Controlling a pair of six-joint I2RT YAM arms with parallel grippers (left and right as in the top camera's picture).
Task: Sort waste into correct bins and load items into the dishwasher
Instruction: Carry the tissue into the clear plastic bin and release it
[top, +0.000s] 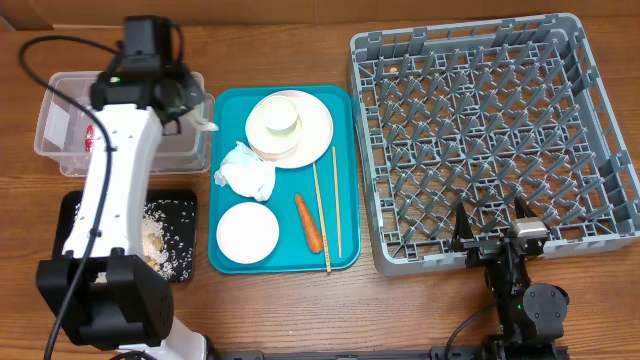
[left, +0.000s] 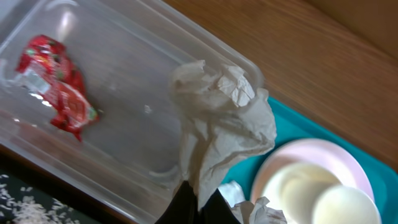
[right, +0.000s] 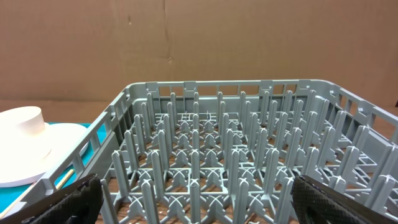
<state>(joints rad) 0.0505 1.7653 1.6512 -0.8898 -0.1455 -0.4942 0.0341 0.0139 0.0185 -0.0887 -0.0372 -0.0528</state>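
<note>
The left arm (top: 112, 190) reaches from the near left of the bench (top: 300, 310) toward the far left. There the left jaws are closed on a crumpled white tissue (left: 219, 118), pinching it by one end. The tissue sits over the right rim of the clear tub (top: 55, 150), just beside the teal tray (top: 292, 185). A red snack wrapper (left: 57, 87) lies on the bottom of the tub (toward its left end, apart from the tissue). Just near of the tub is the black tray (top: 75, 210), with rice and beige scraps (top: 165, 240) spread in it, partly hidden under the arm.

On the teal tray, a pinkish plate (top: 318, 128) sits at the far end with a small white bowl (top: 275, 122) resting on it. A second tissue (top: 245, 168) lies just near of the plate, by the tray's left edge. A second bowl (top: 247, 232) sits in the tray's near left corner. The carrot (top: 309, 222) lies to the right of that bowl, and the chopsticks (top: 330, 210) run lengthwise along the tray's right side, just beside the carrot.

The grey dish rack (top: 490, 130) fills the right side of the bench. The right jaws stand wide open, holding nothing, at the rack's near edge and facing across its pegs toward the far side.
</note>
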